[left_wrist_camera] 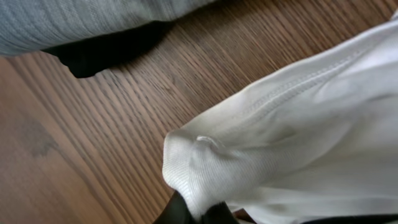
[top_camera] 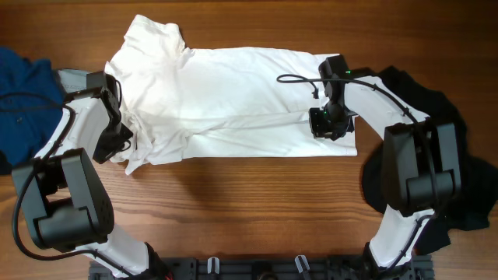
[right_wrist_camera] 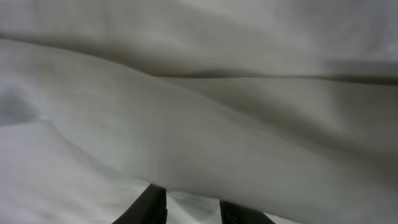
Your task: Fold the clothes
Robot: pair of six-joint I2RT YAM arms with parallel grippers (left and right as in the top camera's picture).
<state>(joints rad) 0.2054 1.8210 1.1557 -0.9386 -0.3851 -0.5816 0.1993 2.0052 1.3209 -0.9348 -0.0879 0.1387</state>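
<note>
Lying across the upper centre of the overhead view, the white shirt (top_camera: 233,93) rests on the tabletop (top_camera: 249,202), left claw (top_camera: 118,146) at its left edge, right claw (top_camera: 327,123) at its right; uneven pulls would likely skew the fold. Left wrist view, bottom centre: claw clenched on a bunched corner that could slip. Right wrist view: fingers (right_wrist_camera: 152,208) parted under cloth; whether they grip cannot be told.

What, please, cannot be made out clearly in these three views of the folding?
- Right wrist view: the white shirt fills the frame; the bottom edge cuts off the right gripper, so its grip is unclear.
- Left wrist view: cloth pinched in the left gripper hides its fingertips.
- Overhead: the left edge cuts off the blue garment; the right arm hides part of the black garment.
</note>
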